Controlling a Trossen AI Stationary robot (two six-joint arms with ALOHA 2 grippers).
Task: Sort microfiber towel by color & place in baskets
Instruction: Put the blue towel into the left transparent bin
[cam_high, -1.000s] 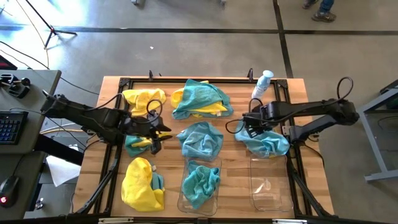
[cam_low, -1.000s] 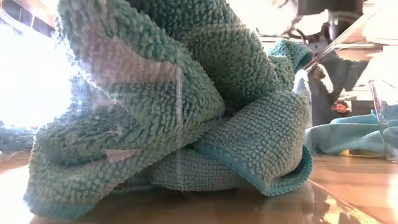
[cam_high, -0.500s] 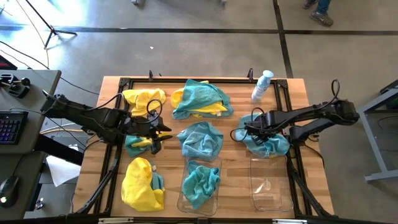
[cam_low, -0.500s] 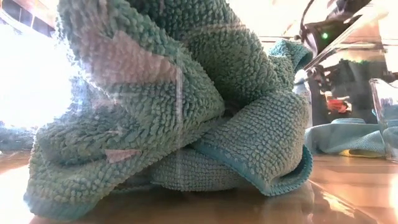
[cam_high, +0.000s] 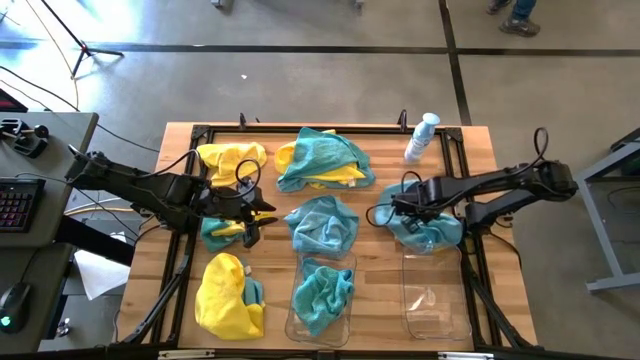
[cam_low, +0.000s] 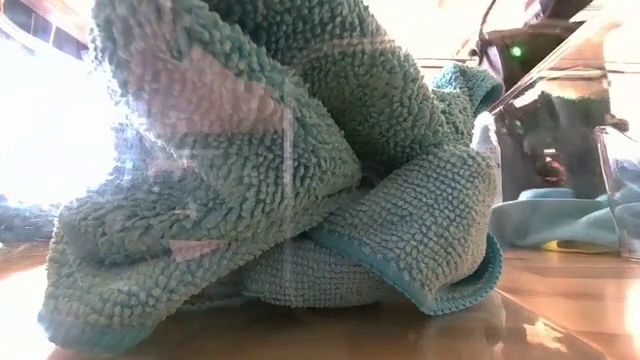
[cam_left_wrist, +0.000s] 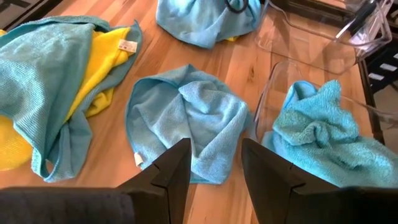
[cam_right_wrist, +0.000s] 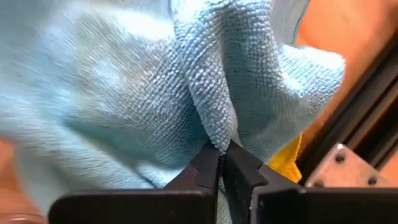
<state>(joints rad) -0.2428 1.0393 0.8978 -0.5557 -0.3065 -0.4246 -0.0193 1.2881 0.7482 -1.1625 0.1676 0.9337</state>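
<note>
We see the right gripper (cam_right_wrist: 221, 163), jaws pinched shut on a teal towel (cam_high: 430, 230) fold for lifting; left gripper (cam_left_wrist: 214, 163) waits, jaws parted, empty

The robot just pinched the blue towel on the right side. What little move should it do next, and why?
Probably lift it a little. The right gripper is shut on a fold of the teal towel, which lies on the table just behind the empty basket. Raising it first would let the towel clear the basket's rim. The other basket already holds a teal towel, so that one may be where it belongs.
</note>
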